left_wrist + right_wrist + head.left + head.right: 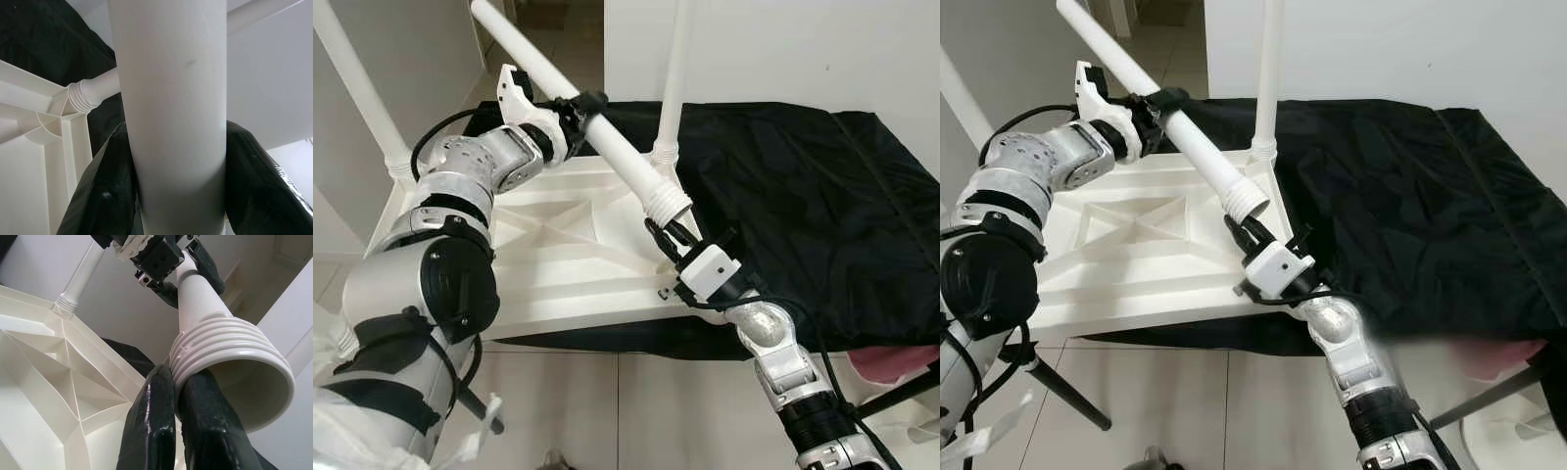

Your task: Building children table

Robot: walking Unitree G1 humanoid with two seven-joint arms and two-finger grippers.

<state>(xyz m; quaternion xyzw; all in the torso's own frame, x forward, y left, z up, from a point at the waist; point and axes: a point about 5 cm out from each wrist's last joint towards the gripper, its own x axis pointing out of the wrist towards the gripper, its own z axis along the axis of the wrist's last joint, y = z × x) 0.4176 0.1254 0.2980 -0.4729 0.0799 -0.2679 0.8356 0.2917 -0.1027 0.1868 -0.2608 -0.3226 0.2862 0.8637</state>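
Above upturned white table (558,264) on black cloth (803,196), left gripper (582,106) clamped around loose leg (597,132), right gripper (668,230) closed on the rim of its ribbed end.

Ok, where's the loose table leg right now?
The loose leg slants above the upturned tabletop, the left gripper clamped around its shaft, the right gripper on the rim of its ribbed end.

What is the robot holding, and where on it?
A white plastic table leg: left gripper clamps mid-shaft; right gripper pinches the rim of its ribbed end.
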